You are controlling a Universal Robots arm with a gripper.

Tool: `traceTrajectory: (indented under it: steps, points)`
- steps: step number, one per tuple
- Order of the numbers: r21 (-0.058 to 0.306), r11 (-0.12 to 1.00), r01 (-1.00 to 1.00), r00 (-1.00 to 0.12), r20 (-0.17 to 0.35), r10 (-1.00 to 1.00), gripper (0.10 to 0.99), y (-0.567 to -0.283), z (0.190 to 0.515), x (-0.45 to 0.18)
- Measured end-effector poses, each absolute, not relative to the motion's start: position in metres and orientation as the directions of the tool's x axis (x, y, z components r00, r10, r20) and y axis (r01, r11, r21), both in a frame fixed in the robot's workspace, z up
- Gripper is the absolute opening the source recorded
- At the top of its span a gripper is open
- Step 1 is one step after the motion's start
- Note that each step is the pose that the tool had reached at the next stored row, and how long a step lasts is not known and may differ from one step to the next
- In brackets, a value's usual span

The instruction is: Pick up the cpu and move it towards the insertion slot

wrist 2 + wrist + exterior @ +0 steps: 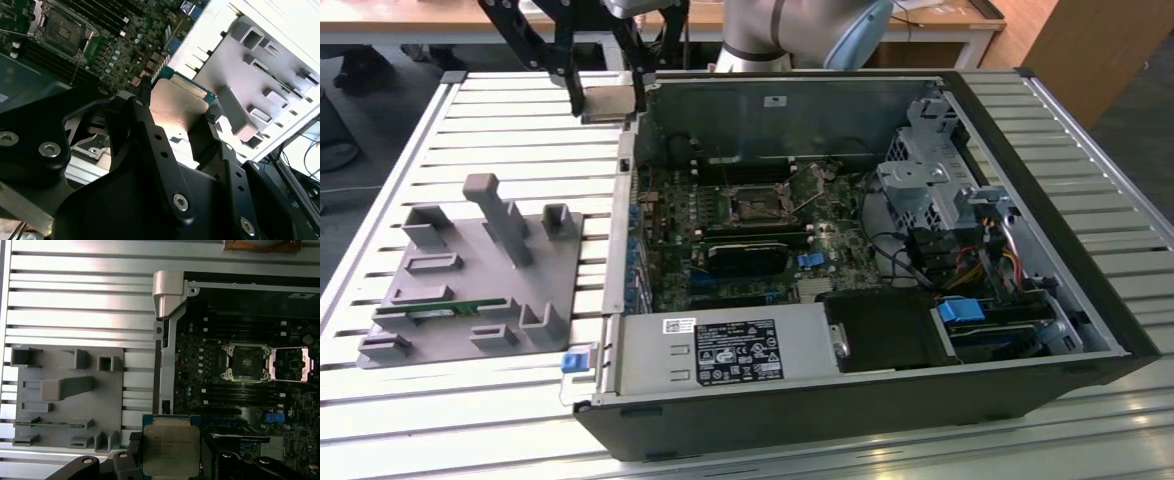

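Now gripper [170,460] fingers [150,135] pinch cpu [171,450] by opposite edges, chip lifted clear of table [520,110]. Arm hangs over far left corner of open computer case [1067,330] in exterior view. Insertion slot [247,361] on motherboard, well apart from cpu. Grey parts holder [467,270] left of case.

Printed lines appear on the metal top of the cpu [171,450] in the first wrist view, too small to read. The black label [736,353] on the power supply [720,355] carries print and certification marks, none legible.
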State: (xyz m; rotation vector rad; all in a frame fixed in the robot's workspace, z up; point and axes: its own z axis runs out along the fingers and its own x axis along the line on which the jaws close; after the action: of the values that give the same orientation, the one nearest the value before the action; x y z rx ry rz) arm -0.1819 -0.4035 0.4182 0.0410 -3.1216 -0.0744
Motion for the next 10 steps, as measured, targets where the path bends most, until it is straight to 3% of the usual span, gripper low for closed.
traceTrajectory:
  steps: [10]
  points:
    - [0.048, 0.999, -0.026, -0.999, 0.018, -0.027, 0.545, -0.403, 0.418, -0.16]
